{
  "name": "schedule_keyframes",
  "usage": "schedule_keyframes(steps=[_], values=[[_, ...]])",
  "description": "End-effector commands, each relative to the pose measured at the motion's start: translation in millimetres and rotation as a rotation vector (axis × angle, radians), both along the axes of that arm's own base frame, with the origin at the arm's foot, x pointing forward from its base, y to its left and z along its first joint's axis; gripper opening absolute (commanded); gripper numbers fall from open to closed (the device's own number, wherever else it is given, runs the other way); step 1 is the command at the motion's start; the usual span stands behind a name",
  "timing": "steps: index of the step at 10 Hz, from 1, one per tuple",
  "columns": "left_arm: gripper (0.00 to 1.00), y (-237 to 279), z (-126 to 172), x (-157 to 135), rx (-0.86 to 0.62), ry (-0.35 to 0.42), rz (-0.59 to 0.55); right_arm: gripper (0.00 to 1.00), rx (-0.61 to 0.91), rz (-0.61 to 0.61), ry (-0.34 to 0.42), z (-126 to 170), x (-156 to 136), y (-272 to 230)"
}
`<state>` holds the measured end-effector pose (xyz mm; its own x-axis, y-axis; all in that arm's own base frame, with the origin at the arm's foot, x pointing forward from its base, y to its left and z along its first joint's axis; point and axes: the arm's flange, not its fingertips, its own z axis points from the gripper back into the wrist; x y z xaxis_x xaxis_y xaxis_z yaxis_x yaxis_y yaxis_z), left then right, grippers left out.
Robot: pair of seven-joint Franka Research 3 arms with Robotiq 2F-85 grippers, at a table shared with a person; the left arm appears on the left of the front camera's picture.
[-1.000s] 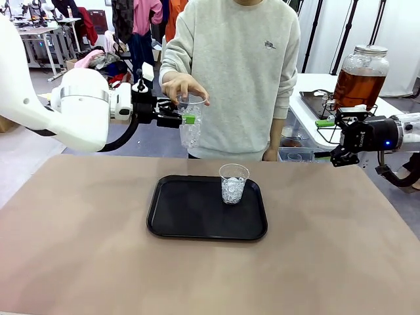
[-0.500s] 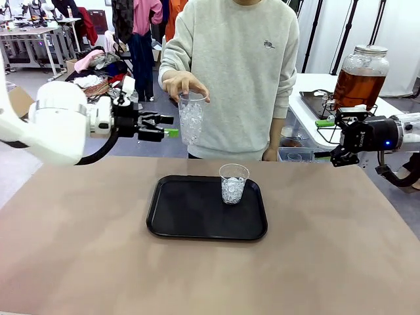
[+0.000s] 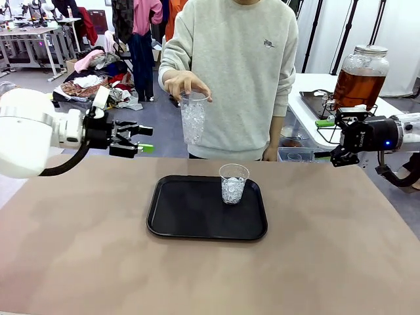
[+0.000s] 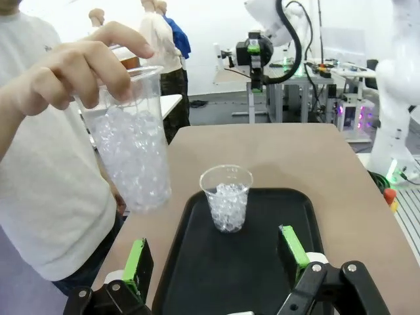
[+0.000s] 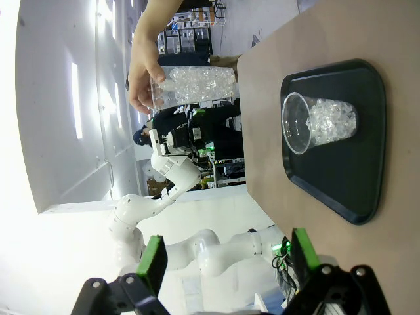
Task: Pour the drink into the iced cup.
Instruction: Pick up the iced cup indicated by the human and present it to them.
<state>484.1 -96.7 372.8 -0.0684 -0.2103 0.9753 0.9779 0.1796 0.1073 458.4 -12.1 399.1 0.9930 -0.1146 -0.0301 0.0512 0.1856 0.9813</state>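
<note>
The drink [image 3: 356, 86] is sitting in the big glass jar [image 3: 367, 65] with the silvery lid, on a white side table [image 3: 305, 84] off to my right and well apart from the cups, so nothing's been poured yet. My right gripper [image 3: 330, 141] hangs near the jar, a bit lower in the front view, pads spread wide and holding nothing. I reckon it's there because that arm is the closest to the jar.

The short iced cup [image 3: 233, 183] stands upright toward the far right corner of the black tray [image 3: 187, 226] on the tabletop [image 3: 79, 256], probably so any drips land in the tray.

The person across from me pinches a taller cup [image 3: 191, 119] packed with ice by its rim in one hand [image 3: 184, 83], up in the air past the tabletop's far edge, like it's on offer. My left gripper [image 3: 146, 140] is off to the left of it, not touching, fingers apart, empty.

Honestly can't tell which of the two cups is meant to get the drink
</note>
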Motion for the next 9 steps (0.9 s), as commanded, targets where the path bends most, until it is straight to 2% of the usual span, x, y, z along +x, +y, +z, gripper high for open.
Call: schedule_keyframes(steps=[1, 4, 9], values=[[1.00, 16.5, -7.9, -10.9, 0.003, -0.041, -0.045, 1.00, 0.001, -0.001, -0.003, 1.6, -1.0, 0.0], [1.00, 34.9, -15.4, -21.9, -0.011, -0.068, -0.070, 1.00, 0.001, -0.001, -0.003, 1.6, -1.0, 0.0], [1.00, 45.4, -19.9, -25.2, -0.046, -0.044, -0.095, 1.00, 0.001, -0.001, -0.003, 1.6, -1.0, 0.0]])
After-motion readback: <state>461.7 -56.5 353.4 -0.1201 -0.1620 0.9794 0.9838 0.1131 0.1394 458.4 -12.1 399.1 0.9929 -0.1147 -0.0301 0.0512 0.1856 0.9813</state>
